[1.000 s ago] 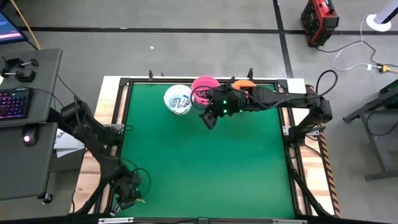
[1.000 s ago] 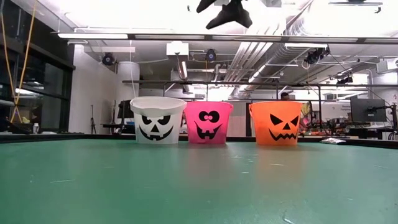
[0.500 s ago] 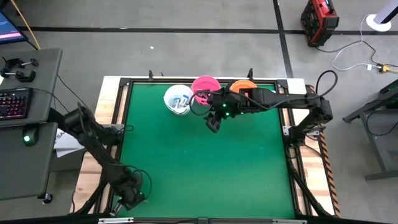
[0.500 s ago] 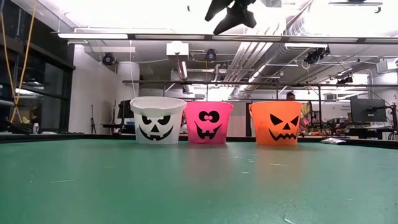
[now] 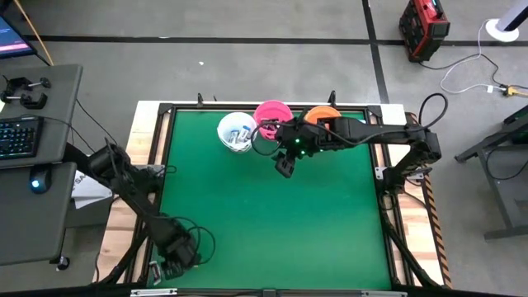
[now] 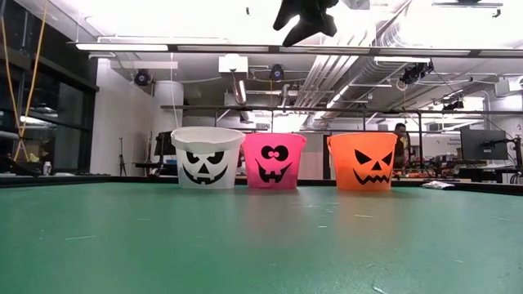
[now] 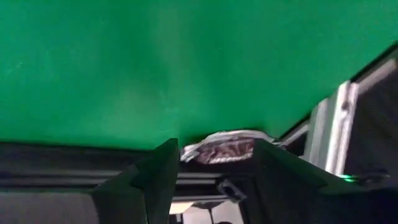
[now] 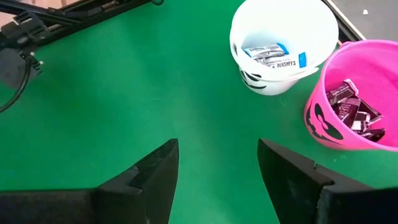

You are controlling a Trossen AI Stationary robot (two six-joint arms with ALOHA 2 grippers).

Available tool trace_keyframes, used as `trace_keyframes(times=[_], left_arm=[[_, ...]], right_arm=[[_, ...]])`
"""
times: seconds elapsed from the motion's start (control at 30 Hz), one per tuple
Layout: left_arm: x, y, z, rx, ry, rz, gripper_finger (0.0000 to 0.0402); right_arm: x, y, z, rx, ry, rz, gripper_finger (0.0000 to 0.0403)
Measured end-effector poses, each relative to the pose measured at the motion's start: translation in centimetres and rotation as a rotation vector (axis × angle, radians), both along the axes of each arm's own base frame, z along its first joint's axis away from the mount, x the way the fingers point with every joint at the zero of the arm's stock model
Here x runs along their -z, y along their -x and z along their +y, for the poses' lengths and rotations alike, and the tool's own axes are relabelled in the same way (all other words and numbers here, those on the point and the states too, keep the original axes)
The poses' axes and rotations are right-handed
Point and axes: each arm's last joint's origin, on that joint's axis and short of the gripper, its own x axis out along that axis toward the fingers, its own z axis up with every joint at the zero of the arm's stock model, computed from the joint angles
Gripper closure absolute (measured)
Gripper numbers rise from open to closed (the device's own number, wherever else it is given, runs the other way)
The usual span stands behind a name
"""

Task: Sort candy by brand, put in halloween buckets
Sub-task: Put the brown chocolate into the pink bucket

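Three halloween buckets stand in a row at the table's far edge: white [image 5: 237, 132], pink [image 5: 271, 118] and orange [image 5: 323, 114], the orange one partly under my right arm. The white bucket [image 8: 283, 43] holds silvery and blue candy [image 8: 270, 55], and the pink bucket [image 8: 357, 106] holds dark candy [image 8: 354, 112]. My right gripper [image 5: 285, 169] hangs open and empty, high above the mat just in front of the pink bucket. My left gripper [image 5: 177, 254] is low at the near left corner, open, with one reddish-brown, silver-edged candy [image 7: 221, 148] between its fingertips at the mat's edge. My left gripper has its two fingers on either side of the reddish-brown candy [image 7: 221, 148], which spans the gap between them. I cannot tell whether the fingers touch it.
The green mat [image 5: 272, 223] is bare across its middle and near half. A black metal frame [image 5: 161, 198] borders it, and the left gripper works right at that border. A desk with a keyboard [image 5: 16, 136] stands off the table's left side.
My left gripper has sunk a little at the near left corner, shifted slightly toward the table's right and rolled its wrist. My right gripper has rolled about its own line while staying above the same spot. The buckets have kept still.
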Motion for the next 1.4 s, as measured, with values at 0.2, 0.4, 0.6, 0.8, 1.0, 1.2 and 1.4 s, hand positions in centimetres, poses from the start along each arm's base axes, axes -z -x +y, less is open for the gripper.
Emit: trace_keyframes(times=[0.2, 0.4, 0.6, 0.8, 1.0, 1.2, 1.4], left_arm=[[0.3, 1.4, -1.6, 0.059, -0.017, 0.015, 0.0204], [1.1, 2.8, -2.1, 0.124, -0.048, 0.084, 0.0204], [1.8, 3.1, -3.3, 0.195, 0.02, 0.037, 0.0204], [3.1, 3.4, -4.0, 0.252, 0.034, 0.049, 0.0205], [3.3, 3.1, -3.5, 0.259, 0.026, 0.051, 0.0306], [0.7, 1.5, -1.6, 0.22, -0.046, -0.134, 0.0384], [-4.8, -0.2, 2.1, 0.086, -0.051, -0.402, 0.0396]], right_arm=[[0.0, 0.0, 0.1, -0.002, -0.001, 0.0, 0.0192], [-0.1, -0.1, 0.1, 0.002, -0.004, -0.012, 0.0192], [-0.1, -0.1, 0.2, 0.024, -0.025, -0.021, 0.0192], [-0.1, -0.1, 0.5, 0.026, -0.032, -0.022, 0.0192], [-0.1, -0.1, 0.7, 0.041, -0.023, -0.024, 0.0192], [-0.4, 0.1, 0.7, 0.042, -0.023, -0.034, 0.0192], [-3.4, 2.2, 0.7, 0.044, -0.03, -0.158, 0.0192]])
